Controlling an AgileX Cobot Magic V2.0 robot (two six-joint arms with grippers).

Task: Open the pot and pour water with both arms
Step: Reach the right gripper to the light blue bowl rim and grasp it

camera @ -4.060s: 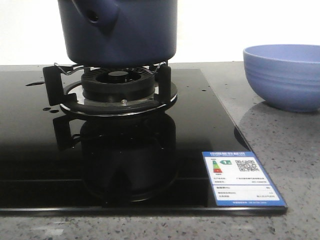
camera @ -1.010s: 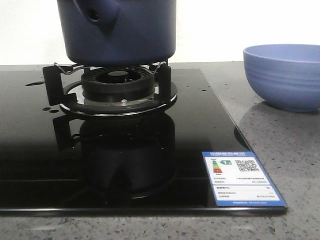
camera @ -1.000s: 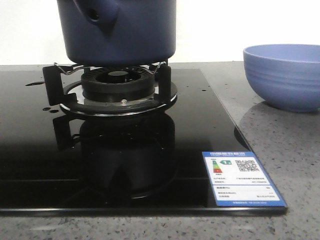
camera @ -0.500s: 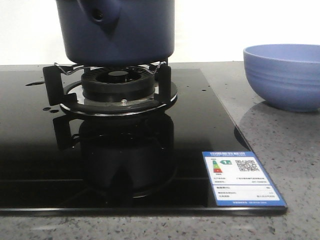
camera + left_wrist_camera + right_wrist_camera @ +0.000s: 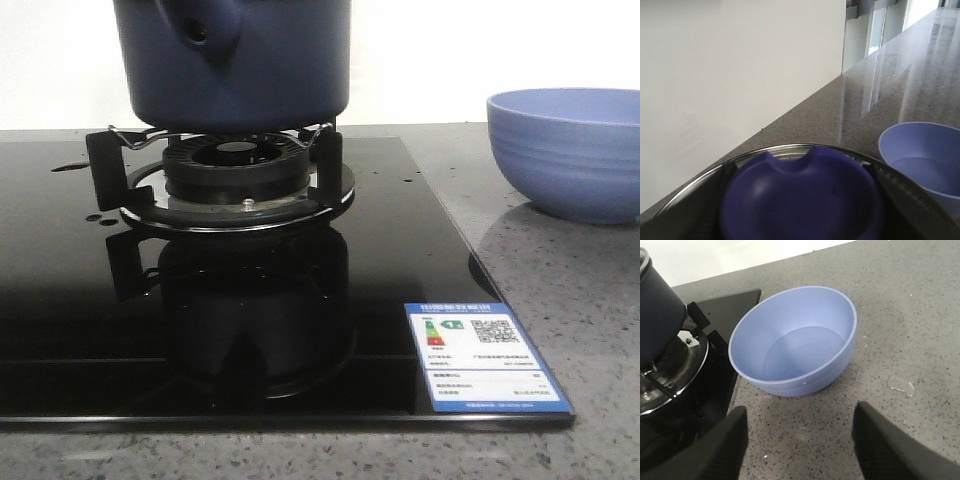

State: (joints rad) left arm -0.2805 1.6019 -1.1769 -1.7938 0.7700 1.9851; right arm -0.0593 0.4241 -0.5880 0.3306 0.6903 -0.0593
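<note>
The pot (image 5: 235,60) stands on the metal supports of the burner (image 5: 237,172) on the black glass cooktop (image 5: 60,300), with its stubby handle (image 5: 200,25) turned toward the front camera. My right pincer (image 5: 799,440) is apart, its two dark fingers (image 5: 725,445) spread above the grey counter (image 5: 920,330) near the pale blue bowl (image 5: 795,340), and it holds nothing. My left wrist looks down on a blue knob (image 5: 800,197) set in a lid with a metal rim (image 5: 790,148), but my left fingers are not visible, so I cannot tell their state.
</note>
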